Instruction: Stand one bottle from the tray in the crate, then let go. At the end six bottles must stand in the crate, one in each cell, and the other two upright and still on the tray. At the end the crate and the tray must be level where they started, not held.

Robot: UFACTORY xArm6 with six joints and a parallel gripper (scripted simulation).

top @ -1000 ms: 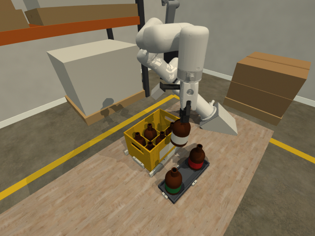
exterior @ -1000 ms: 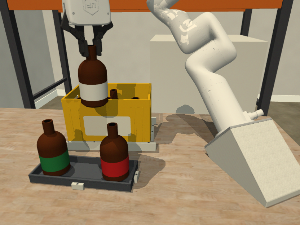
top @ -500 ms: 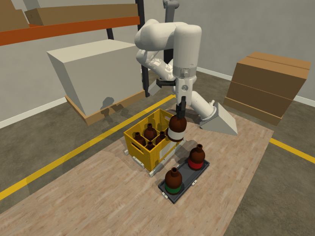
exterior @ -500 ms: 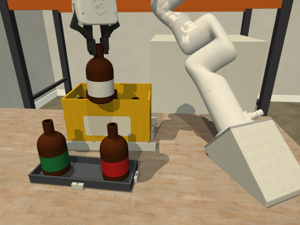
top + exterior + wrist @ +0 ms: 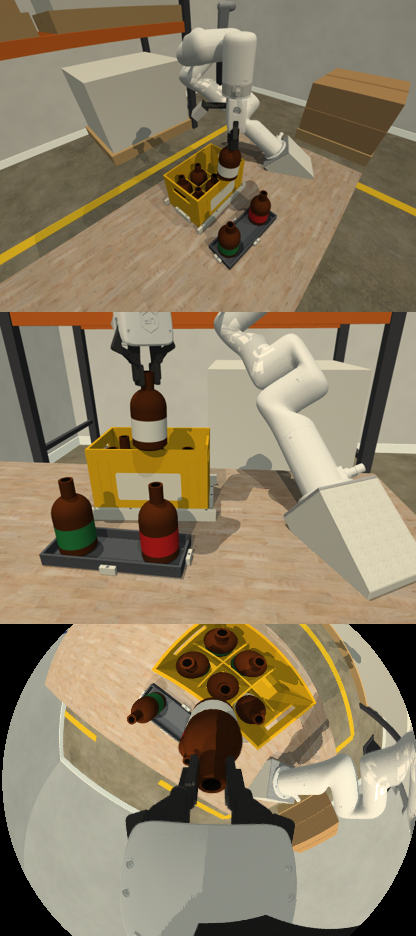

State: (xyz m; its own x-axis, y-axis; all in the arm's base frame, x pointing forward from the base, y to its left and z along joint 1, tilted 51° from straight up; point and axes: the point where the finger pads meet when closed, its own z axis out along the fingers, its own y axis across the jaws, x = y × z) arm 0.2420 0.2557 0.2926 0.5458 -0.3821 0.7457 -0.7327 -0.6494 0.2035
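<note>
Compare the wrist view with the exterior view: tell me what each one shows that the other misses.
Only the wrist view looks down into the crate, showing five bottle mouths in its cells. Only the exterior view shows the crate's pale side panel, the red-banded bottle on the tray, and the held bottle's base above the crate rim. Both show the hand shut on the white-banded bottle at its neck, plus the green-banded bottle.

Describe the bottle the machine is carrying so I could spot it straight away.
Find the yellow crate on the wooden tabletop. Just above its rim hangs a brown bottle, pinched by the neck in the arm's hand. It alone wears a white band; the two on the tray wear green and red.
</note>
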